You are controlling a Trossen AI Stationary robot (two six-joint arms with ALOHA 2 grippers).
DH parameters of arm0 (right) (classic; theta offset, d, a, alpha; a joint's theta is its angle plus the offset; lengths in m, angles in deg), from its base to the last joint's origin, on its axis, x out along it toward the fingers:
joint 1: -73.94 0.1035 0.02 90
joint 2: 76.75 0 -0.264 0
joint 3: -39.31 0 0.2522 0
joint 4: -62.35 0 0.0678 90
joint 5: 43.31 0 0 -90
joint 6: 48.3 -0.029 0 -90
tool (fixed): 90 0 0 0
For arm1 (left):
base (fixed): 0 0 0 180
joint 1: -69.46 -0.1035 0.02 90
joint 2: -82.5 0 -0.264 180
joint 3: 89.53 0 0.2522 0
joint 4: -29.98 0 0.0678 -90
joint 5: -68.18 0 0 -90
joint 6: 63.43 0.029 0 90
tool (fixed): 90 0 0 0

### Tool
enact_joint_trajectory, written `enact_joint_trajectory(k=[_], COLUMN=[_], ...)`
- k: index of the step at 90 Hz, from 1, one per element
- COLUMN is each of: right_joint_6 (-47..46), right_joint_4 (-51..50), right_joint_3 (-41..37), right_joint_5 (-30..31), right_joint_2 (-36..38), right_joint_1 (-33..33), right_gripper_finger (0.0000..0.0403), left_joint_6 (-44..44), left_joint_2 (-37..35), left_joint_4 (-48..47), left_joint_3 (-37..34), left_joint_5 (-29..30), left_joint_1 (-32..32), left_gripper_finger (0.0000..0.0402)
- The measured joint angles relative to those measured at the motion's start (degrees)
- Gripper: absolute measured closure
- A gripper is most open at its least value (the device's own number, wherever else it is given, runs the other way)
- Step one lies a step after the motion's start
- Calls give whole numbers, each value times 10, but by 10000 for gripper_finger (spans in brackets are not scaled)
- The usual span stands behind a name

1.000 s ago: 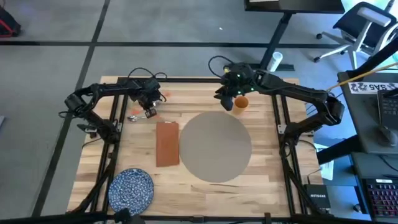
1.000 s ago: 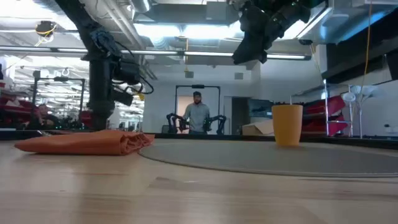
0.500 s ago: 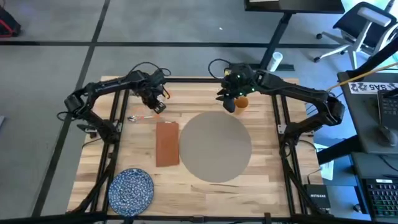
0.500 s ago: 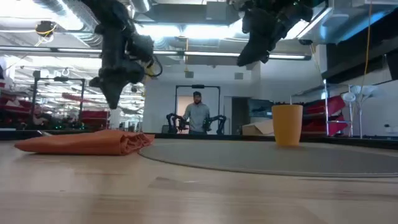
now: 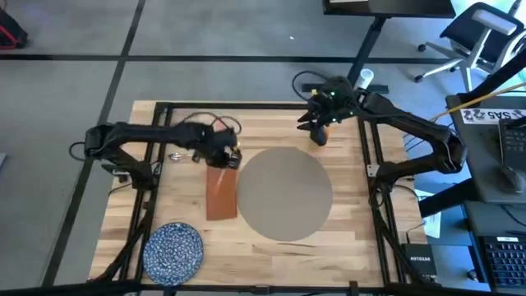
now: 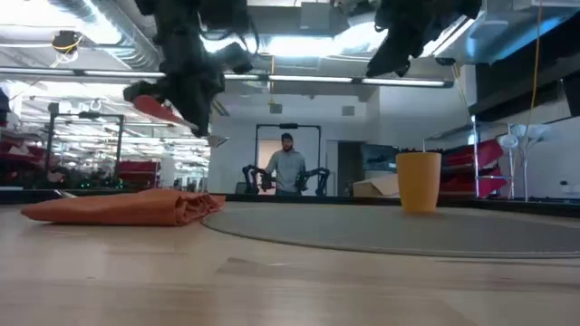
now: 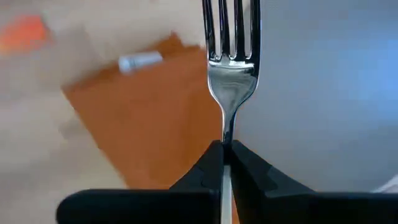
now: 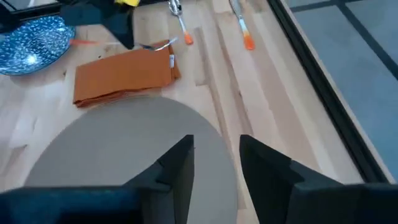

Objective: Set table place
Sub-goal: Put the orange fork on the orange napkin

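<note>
My left gripper [image 5: 229,155] hangs over the far end of the rust-red napkin [image 5: 220,190] and is shut on a silver fork [image 7: 231,62]. The fork's tines point toward the round grey-beige placemat [image 5: 283,193], which lies flat mid-table. My right gripper [image 8: 214,155] is open and holds nothing. It is raised over the placemat's far right edge, near the orange cup [image 6: 419,181], which stands upright on the table just beyond the placemat. The napkin lies folded on the wooden table [image 5: 353,238] left of the placemat. My left gripper pinches the fork's thin handle [image 7: 225,134] just behind the neck, between its two fingertips. The tines stick out forward, in line with the fingers. The fork is lifted clear above the napkin; in the low view it tilts, tines [image 6: 217,139] lower than the handle.
A blue speckled plate [image 5: 174,251] sits at the near left corner. A spoon [image 5: 177,154] and orange-handled utensils [image 8: 244,31] lie at the far left of the table. Black frame rails [image 5: 370,164] edge the top. A person stands in the room behind.
My left gripper has risen from the far left of the table and swung toward the right and near edges, carrying the fork to above the napkin's far end. My right gripper has shifted a little toward the right edge, staying raised.
</note>
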Motion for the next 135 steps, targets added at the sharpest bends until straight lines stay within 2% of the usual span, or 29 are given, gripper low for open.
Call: enact_joint_trajectory(k=[15,27,38,55,82,135], right_joint_6=[7,23,31,35,47,50], right_joint_4=[-3,-5,-7,-11,-11,-11], right_joint_3=[0,0,0,0,0,0], right_joint_5=[-1,-17,-20,-26,-27,-26], right_joint_2=[10,10,10,10,10,10], right_joint_1=[-2,-2,-2,-2,-2,-2], right_gripper_finger=[288,288,288,288,288,288], left_joint_6=[-173,-256,-296,-289,-233,-215], left_joint_2=[3,4,15,46,88,135], left_joint_4=[-6,-30,-53,-48,-44,-28], left_joint_3=[0,0,0,0,0,-1], left_joint_5=[65,99,102,89,60,47], left_joint_1=[69,100,118,121,108,110], left_gripper_finger=[401,401,401,401,401,401])
